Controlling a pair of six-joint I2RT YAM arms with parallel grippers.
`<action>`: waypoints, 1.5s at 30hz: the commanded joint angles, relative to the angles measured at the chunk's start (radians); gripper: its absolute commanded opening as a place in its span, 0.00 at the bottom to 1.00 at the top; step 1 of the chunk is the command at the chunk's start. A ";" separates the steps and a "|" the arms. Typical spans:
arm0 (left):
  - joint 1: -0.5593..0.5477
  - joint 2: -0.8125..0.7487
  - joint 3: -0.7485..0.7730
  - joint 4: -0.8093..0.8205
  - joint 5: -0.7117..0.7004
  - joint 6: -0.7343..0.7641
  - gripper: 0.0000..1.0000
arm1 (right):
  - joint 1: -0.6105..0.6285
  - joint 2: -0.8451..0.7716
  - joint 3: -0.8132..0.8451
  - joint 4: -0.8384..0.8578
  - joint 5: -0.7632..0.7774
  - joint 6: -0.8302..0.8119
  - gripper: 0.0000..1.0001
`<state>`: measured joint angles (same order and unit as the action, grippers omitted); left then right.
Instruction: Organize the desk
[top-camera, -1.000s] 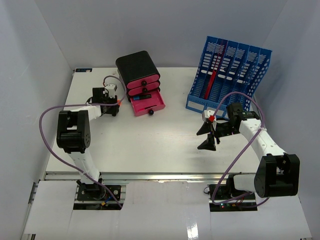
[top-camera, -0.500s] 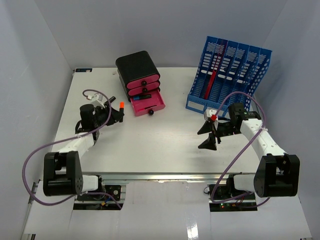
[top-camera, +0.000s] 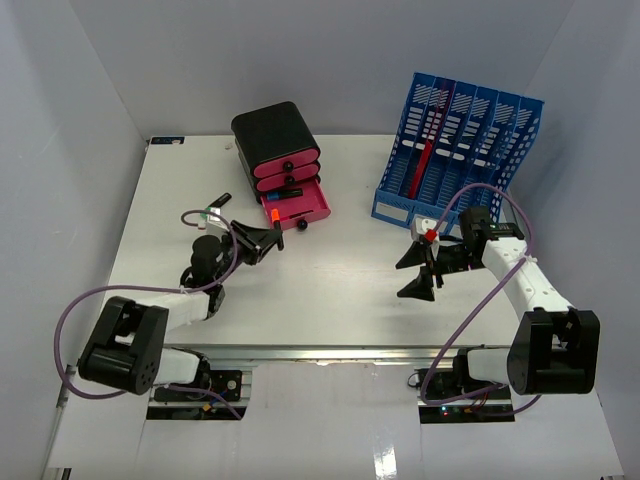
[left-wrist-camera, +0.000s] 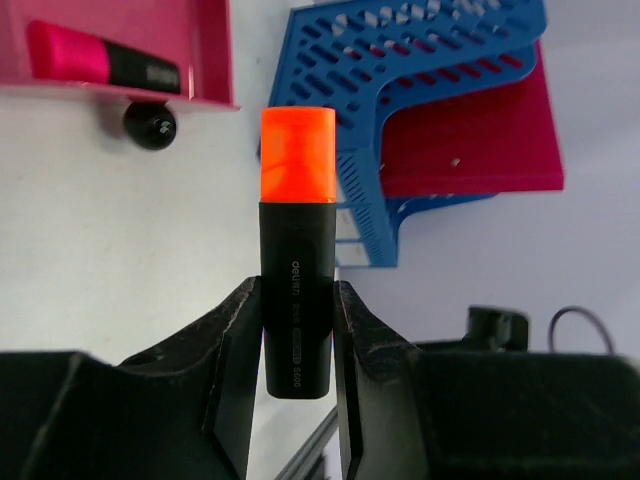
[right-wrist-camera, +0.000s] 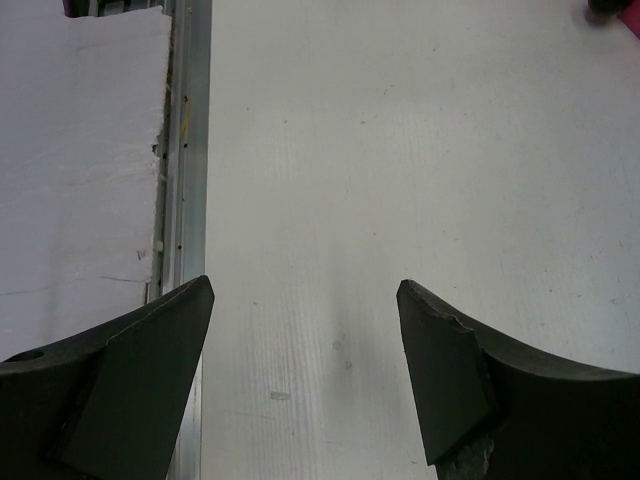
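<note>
Top external shows the desk (top-camera: 330, 300): flat white rectangle, metal front rail (top-camera: 330, 352), boxed in by grey walls (top-camera: 60, 150). The left gripper (left-wrist-camera: 297, 290) clamps an orange-capped highlighter (left-wrist-camera: 297, 230); the right gripper (right-wrist-camera: 305, 300) gapes wide, empty.

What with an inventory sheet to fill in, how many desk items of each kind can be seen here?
Highlighters: 4, the orange, pink, blue and green highlighters
Drawer units: 1, the drawer unit
File racks: 1, the blue file rack
Folders: 1, the red folder standing in that rack
Total: 7
</note>
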<state>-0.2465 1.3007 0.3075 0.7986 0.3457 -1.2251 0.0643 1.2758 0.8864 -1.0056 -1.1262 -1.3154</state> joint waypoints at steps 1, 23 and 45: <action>-0.054 0.100 0.110 0.049 -0.211 -0.190 0.13 | -0.011 -0.014 0.029 -0.039 -0.040 -0.026 0.81; -0.176 0.437 0.669 -0.595 -0.612 -0.419 0.27 | -0.022 0.005 0.039 -0.080 -0.042 -0.069 0.81; -0.177 0.287 0.605 -0.500 -0.453 -0.056 0.64 | -0.052 0.016 0.043 -0.118 -0.058 -0.110 0.82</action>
<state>-0.4210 1.7663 0.9579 0.2632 -0.1639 -1.5087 0.0189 1.2922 0.8940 -1.0872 -1.1386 -1.3957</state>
